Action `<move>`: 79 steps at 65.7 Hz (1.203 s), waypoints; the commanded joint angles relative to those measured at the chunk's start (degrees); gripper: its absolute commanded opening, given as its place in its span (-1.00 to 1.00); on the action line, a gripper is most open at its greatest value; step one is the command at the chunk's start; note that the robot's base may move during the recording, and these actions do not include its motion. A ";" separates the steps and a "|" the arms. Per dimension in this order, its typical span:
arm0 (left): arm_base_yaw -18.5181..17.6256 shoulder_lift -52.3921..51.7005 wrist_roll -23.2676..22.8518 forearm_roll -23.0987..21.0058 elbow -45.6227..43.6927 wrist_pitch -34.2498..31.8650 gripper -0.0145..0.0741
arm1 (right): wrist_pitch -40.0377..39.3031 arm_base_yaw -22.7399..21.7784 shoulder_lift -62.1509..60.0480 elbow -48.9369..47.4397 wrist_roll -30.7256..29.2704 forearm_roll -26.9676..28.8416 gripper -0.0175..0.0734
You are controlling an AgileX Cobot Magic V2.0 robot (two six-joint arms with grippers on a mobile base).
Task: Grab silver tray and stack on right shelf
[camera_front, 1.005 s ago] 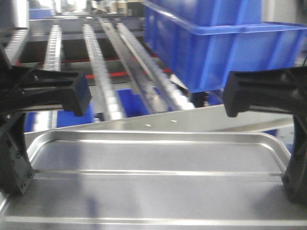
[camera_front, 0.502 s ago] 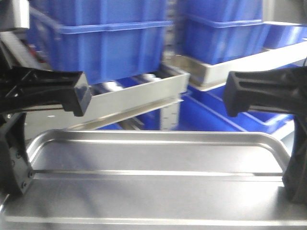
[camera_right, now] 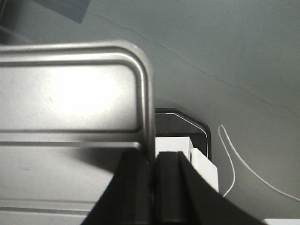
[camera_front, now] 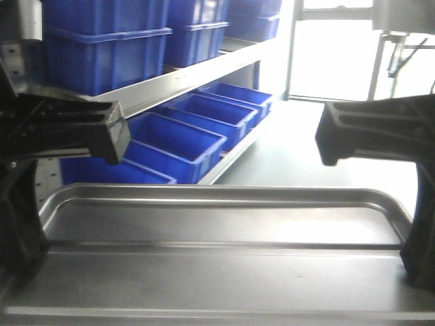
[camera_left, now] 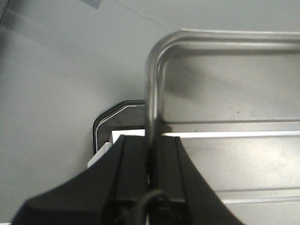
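Observation:
The silver tray [camera_front: 217, 272] fills the lower half of the front view, held level, with a raised ridge across its base. My left gripper [camera_front: 26, 248] is shut on the tray's left rim. In the left wrist view its black fingers [camera_left: 136, 159] pinch the rim of the tray [camera_left: 225, 93] just below a rounded corner. My right gripper [camera_front: 416, 261] is shut on the right rim. In the right wrist view the gripper [camera_right: 152, 157] clamps the rim of the tray [camera_right: 70, 93]. The roller shelf is out of view.
A steel rack with blue crates [camera_front: 102, 47] stands at the left, with open blue bins [camera_front: 183, 136] on its lower level. Grey floor [camera_front: 292, 149] runs ahead to a bright window [camera_front: 333, 47]. A thin white cable [camera_right: 234, 154] lies on the floor below.
The background has swept left: the roller rails and close blue crates gave way to the rack side, open floor and a window. Both grippers keep the same hold on the tray.

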 commanded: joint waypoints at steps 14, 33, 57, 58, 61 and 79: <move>-0.43 -1.39 0.47 0.80 -1.53 1.11 -0.90 | 0.12 -0.21 -0.95 -1.46 -0.40 -2.82 -0.45; -0.43 -1.39 0.47 0.80 -1.53 1.19 -0.90 | 0.12 -0.21 -0.95 -1.46 -0.40 -2.77 -0.45; -0.43 -1.39 0.47 0.80 -1.53 4.17 -0.90 | 0.12 -0.21 -0.95 -1.46 -0.40 -2.77 -0.45; -0.43 -1.39 0.47 0.80 -1.53 4.35 -0.90 | 0.12 -0.21 -0.95 -1.46 -0.40 -2.77 -0.45; -0.43 -1.39 0.47 0.80 -1.53 4.78 -0.90 | 0.12 -0.21 -0.95 -1.46 -0.40 -2.77 -0.45; -0.43 -1.39 0.47 0.80 -1.53 8.66 -0.90 | 0.12 -0.21 -0.95 -1.46 -0.40 -2.77 -0.45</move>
